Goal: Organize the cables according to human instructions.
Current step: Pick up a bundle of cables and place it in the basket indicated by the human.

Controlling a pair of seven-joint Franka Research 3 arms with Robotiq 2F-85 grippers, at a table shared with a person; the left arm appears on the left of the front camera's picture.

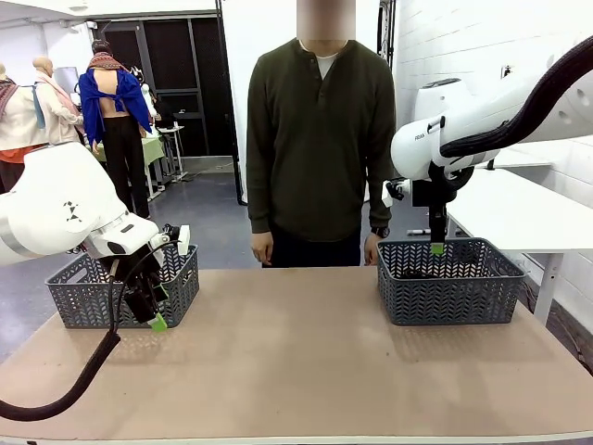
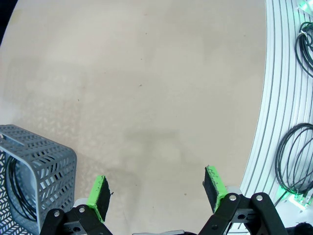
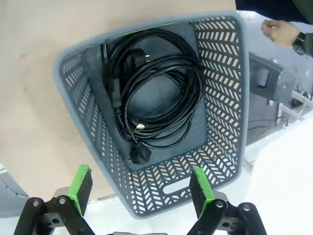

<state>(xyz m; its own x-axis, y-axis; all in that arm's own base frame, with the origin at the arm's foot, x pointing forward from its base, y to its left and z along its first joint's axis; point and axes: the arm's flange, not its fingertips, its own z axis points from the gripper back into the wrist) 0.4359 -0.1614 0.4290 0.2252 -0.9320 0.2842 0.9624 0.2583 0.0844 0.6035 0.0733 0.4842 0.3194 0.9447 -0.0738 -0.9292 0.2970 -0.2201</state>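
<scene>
Front view: bare table [image 1: 296,362] lies between left basket [image 1: 93,292] and right basket [image 1: 449,278]. Left gripper [image 2: 159,188] hangs wide open over tabletop, holding nothing. Right gripper [image 3: 139,188], wide open and empty, hovers above cables [image 3: 151,93] coiled in right basket.

White arms [image 1: 65,209], black hoses [image 1: 528,111], green-padded fingers [image 2: 215,183]

Matt tabletop [image 2: 146,88], perforated plastic basket [image 3: 225,98]
</scene>
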